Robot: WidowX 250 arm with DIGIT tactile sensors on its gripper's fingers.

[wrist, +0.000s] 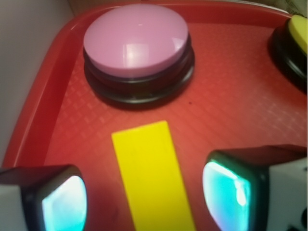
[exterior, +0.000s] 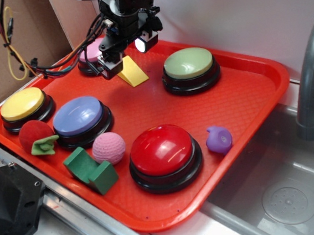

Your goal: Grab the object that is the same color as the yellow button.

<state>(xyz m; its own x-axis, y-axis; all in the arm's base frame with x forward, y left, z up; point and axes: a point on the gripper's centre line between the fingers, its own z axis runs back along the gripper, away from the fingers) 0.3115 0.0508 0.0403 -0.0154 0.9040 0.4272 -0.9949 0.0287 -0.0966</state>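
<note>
**Gripper straddling the yellow wedge**

The gripper [wrist: 144, 197] is hanging over the yellow wedge [wrist: 153, 178], jaws spread wide to either side; whether the pads [wrist: 65, 204] are touching it is hard to tell. The wedge is lying on the red tray [exterior: 244, 103], just beside the pink button [wrist: 135, 41]. The yellow button [exterior: 23, 103] is sitting well apart at the tray's edge.
</note>
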